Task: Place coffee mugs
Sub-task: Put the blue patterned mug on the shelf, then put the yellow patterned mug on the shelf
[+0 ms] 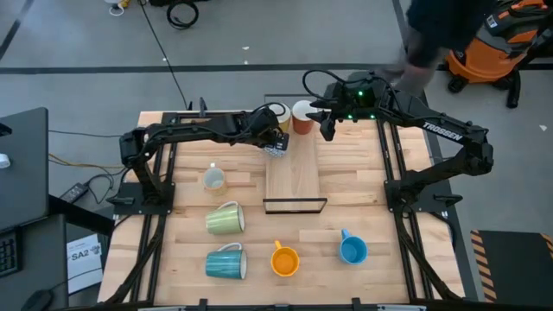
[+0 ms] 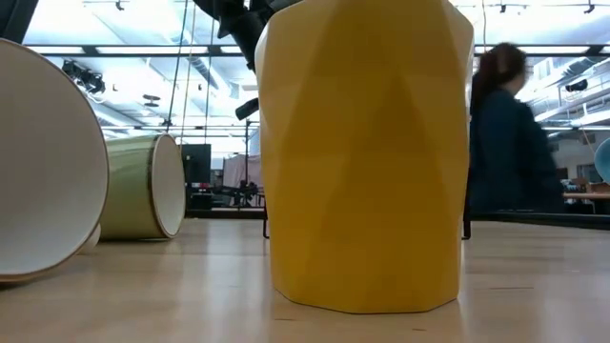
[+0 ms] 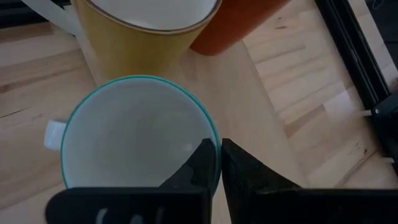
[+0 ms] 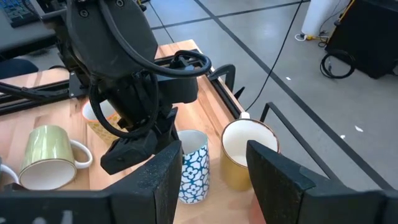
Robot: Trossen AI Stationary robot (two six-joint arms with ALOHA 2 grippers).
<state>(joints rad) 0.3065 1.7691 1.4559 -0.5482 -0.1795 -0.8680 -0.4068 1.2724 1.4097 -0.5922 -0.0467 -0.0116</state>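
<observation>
Here the teal-rimmed mug stands upright on the board beside the tan mug, the left hand pinching its rim. Best open fully and lift straight up, clearing both mugs. The right hand hovers open nearby.

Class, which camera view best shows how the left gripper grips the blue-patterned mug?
The left wrist view: the left gripper pinches the patterned mug by its rim. The right wrist view shows the mug's pattern under the arm. The high view shows it small. The low view hides it.
</observation>
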